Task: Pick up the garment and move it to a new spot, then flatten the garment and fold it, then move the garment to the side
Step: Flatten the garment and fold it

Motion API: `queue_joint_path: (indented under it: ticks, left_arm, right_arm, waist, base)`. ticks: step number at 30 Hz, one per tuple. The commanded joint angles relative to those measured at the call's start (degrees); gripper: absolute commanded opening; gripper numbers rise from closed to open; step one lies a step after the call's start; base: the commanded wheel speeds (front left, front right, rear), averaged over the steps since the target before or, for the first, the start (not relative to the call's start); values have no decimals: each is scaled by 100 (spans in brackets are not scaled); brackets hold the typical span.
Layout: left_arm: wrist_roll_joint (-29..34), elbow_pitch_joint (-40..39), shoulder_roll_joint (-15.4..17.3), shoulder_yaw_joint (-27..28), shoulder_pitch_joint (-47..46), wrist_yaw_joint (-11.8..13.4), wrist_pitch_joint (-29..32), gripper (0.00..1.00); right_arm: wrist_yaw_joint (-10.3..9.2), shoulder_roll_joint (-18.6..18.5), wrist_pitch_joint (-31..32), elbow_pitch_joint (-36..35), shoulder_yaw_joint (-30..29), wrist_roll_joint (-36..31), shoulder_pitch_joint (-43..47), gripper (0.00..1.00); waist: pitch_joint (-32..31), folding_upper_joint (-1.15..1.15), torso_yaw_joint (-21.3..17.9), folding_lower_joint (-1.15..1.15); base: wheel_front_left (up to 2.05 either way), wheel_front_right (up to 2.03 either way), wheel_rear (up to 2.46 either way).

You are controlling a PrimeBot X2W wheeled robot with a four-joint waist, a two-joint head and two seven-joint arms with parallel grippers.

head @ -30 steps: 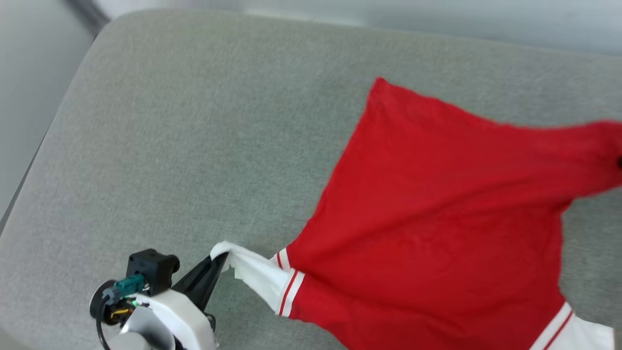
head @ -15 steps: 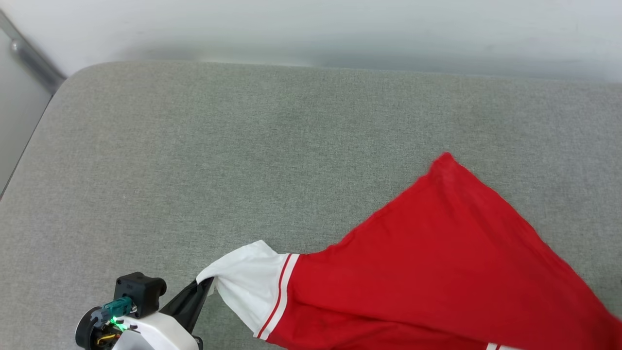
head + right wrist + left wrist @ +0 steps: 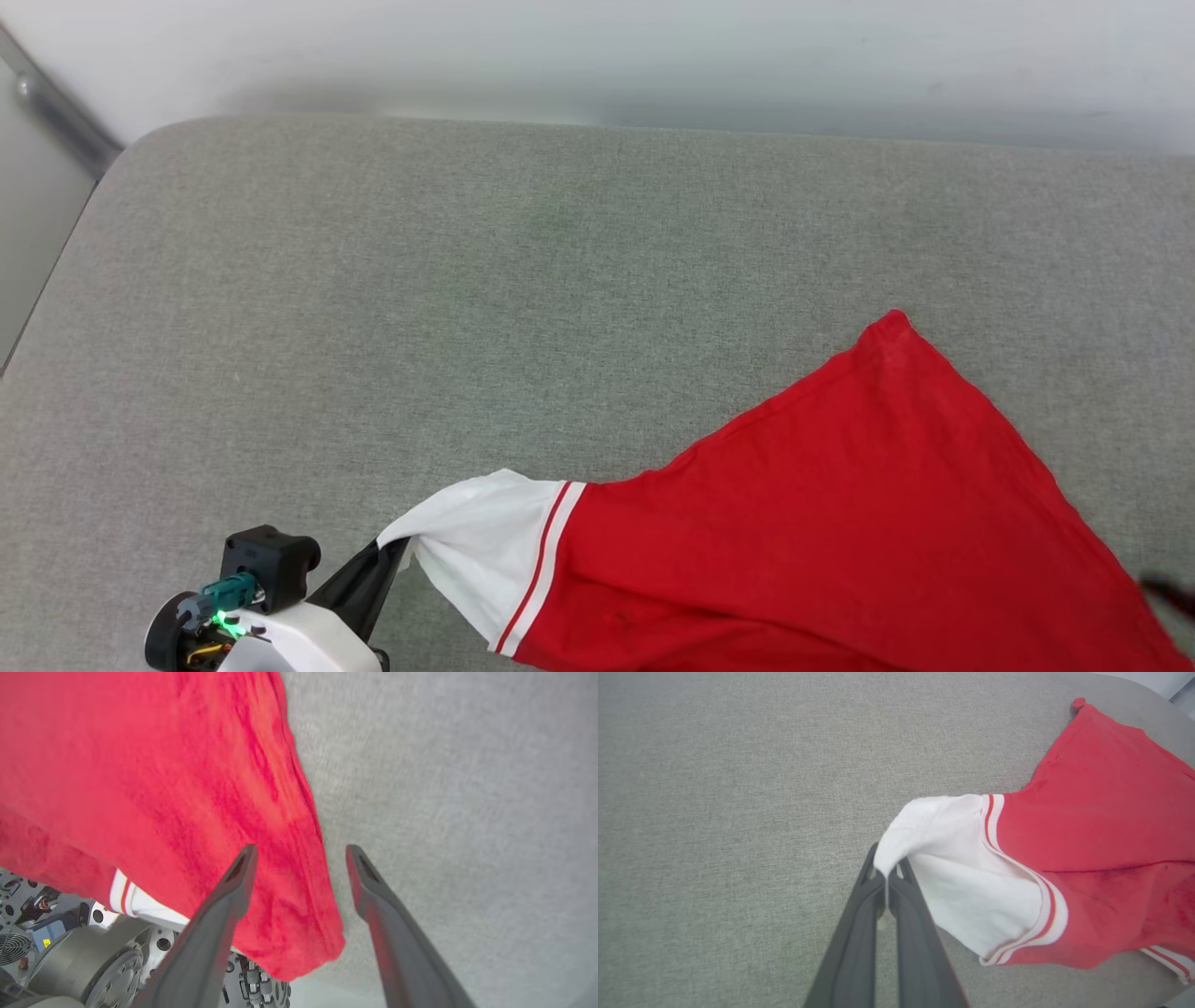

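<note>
Near edge: left gripper was pinched tight on the white sleeve tip of the garment. The right gripper stood wide, gripping nothing, with the red hem beside its fingers. Garment lay spread over the near right of the grey cushion.

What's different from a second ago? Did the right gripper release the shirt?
Yes. The right gripper has opened and let go of the garment. The red body, stretched taut toward the right a second ago, has gone slack on the grey cushion. The head camera also shifted, so the whole picture moved. Unchanged: the left gripper stays shut on the white sleeve.
</note>
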Motion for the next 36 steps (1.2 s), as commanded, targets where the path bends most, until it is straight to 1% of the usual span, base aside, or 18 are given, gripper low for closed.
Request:
queue_joint_path:
  ticks: [1,3,4,7,9,13,16,20,24,26,30,33,36]
  left_arm:
    - [34,7,-8,-8,-7,-18,-3,0]
    - [59,-4,-26,-18,-47,-21,-2,0]
    - [99,-16,-77,-39,-137,-40,18,0]
    - [146,-4,-127,-57,-234,-84,48,0]
    - [172,2,-168,-61,-323,-110,53,0]
    - [253,44,-280,-90,-461,-181,51,0]
    - [308,70,-350,-99,-581,-224,43,0]
    - [378,92,-486,-125,-731,-284,27,0]
    - [434,122,-578,-132,-854,-323,15,0]
    - [457,134,-632,-118,-907,-336,4,0]
    - [483,195,-692,-112,-992,-376,-13,0]
    - [504,239,-745,-117,-1034,-396,-25,0]
    - [495,291,-766,-113,-1057,-419,-36,0]
  right_arm:
    - [-2,-57,-26,-150,-108,-3,-291,100]
    - [-2,-113,15,-289,-200,19,-651,100]
    - [-2,-248,156,-439,-129,-61,-1289,100]
    - [-2,-329,447,-464,148,-118,-1980,100]
    - [-2,-287,650,-389,380,-199,-2463,100]
    - [-2,-65,1029,-90,962,-510,-3352,100]
    - [-2,211,1287,281,1398,-782,-3901,100]
    - [-2,510,1399,849,1859,-1128,-4489,100]
    - [-2,764,1235,1427,2149,-1315,-4854,100]
    - [-2,903,1111,1725,2231,-1362,-4948,100]
    - [-2,1066,852,2192,2380,-1343,-5020,100]
    - [-1,1033,854,2421,2780,-1298,-4849,100]
    - [7,1073,792,2568,3021,-1092,-4681,100]
  waist:
    - [-4,0,19,1]
    - [12,0,55,1]
    - [87,0,136,1]
    - [178,0,227,1]
    - [262,0,305,1]
    - [448,0,442,1]
    - [610,0,538,1]
    - [855,0,675,1]
    - [1094,0,790,1]
    - [1205,0,830,1]
    - [1382,0,895,1]
    - [1464,0,907,1]
    - [1494,0,885,1]
  base:
    - [0,0,0]
    - [0,0,0]
    - [0,0,0]
    - [0,0,0]
    - [0,0,0]
    - [0,0,0]
    - [0,0,0]
    - [0,0,0]
    - [0,0,0]
    - [0,0,0]
    - [0,0,0]
    - [0,0,0]
    - [0,0,0]
